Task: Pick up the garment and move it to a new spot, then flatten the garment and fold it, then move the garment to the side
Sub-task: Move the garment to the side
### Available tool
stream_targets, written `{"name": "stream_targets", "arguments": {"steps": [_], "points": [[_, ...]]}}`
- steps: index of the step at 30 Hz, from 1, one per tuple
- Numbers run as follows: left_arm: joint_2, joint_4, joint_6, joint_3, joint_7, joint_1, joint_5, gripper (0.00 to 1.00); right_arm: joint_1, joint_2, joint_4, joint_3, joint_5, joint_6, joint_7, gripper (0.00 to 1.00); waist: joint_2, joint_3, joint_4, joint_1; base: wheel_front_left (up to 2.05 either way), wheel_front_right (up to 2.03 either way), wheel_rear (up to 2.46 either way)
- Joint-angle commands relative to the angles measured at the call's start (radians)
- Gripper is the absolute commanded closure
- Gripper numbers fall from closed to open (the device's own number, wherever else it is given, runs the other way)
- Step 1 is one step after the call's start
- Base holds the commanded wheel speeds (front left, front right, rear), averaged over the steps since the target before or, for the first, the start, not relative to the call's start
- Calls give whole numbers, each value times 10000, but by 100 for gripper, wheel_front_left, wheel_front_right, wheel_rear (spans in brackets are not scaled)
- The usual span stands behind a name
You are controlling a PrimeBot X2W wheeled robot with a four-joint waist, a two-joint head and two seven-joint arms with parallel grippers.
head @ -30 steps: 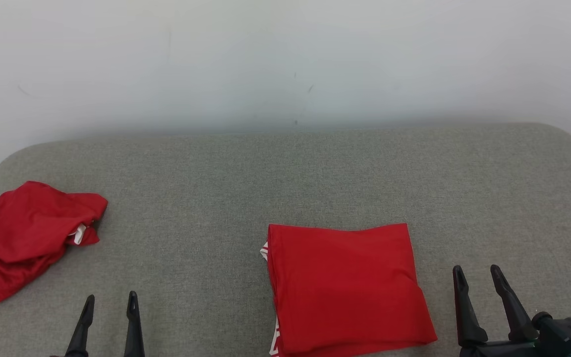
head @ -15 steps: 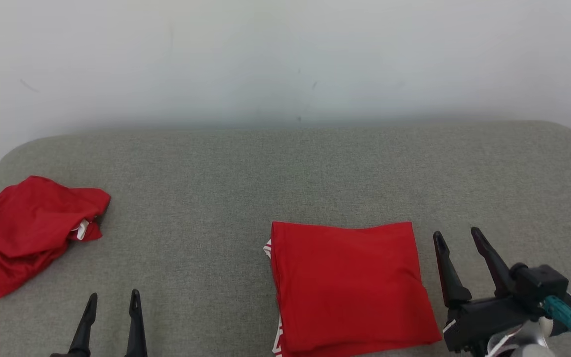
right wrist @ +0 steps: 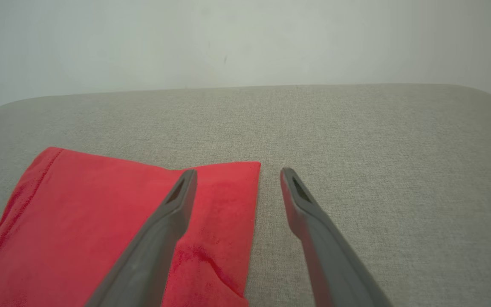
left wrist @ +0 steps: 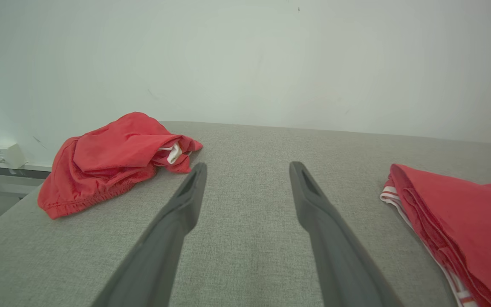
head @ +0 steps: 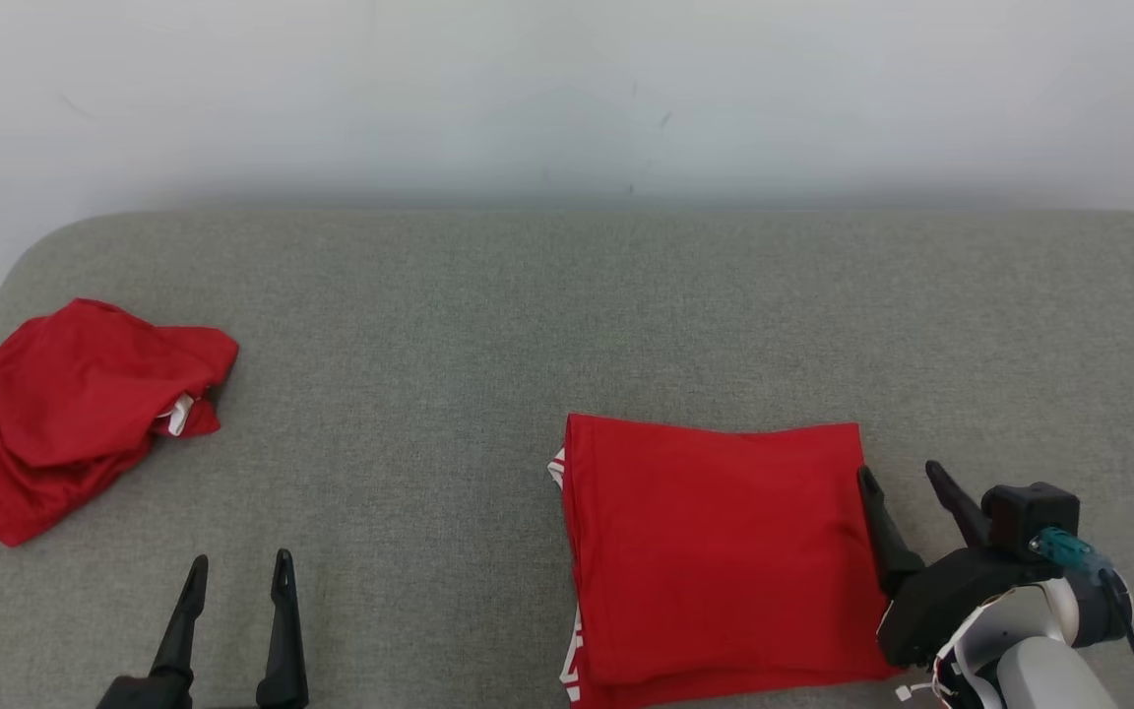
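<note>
- Grey woven-fabric padded surface (head: 429, 325) with rounded far corners, set against a plain white wall (head: 528, 89).
- Folded red cloth garment (head: 715, 551): lies flat on the near right part of the surface as a rough rectangle of stacked layers. White-and-red striped trim (head: 557, 471) peeks out along its left edge. The left wrist view has it at the right (left wrist: 463, 213), layered edge facing the camera.
- Crumpled red cloth garment (head: 65, 414): a loose heap at the far left of the surface, well apart from the folded one. A white scrap (head: 178, 414) shows in its folds. Elastic-gathered hem visible in the left wrist view (left wrist: 100, 166).
- Right claw (head: 899, 471): fingers spread wide, nothing between them. It sits low at the folded garment's right edge. In the right wrist view (right wrist: 238, 171) its left finger (right wrist: 164, 221) overlaps the garment's far right corner (right wrist: 228, 183), and its other finger (right wrist: 313, 221) is over bare grey fabric. Contact with the cloth cannot be told.
- Left claw (head: 239, 559): fingers spread wide, empty, at the near left over bare surface, between the two garments and touching neither. Left wrist view (left wrist: 249, 166) agrees.
- Small white box (left wrist: 7, 153) low on the wall beyond the left end of the surface.
</note>
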Motion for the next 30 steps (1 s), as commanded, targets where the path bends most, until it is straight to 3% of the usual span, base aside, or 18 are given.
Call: {"name": "stream_targets", "arguments": {"steps": [1,18,20,21,30], "points": [[-12,-30,28,-10,-45,-164,-33,0,-138,48,310,28,53,-19,-33,0,0,173,88,-1,0,0,0],[121,257,-22,0,-67,-758,-87,0,-980,324,3494,957,554,-19,-206,3,0,693,56,-1,0,0,0],[114,257,-19,25,-68,-766,-99,0,-983,395,3742,1147,721,-19,-112,81,0,712,35,-1,0,0,0],[110,256,-16,35,-67,-769,-103,0,-1001,400,3834,1252,837,-19,-85,100,0,722,22,-1,0,0,0],[82,182,-40,62,-62,-875,-45,0,-2023,12,3821,1771,1311,-19,-590,100,0,844,-62,-1,0,0,0]]}}
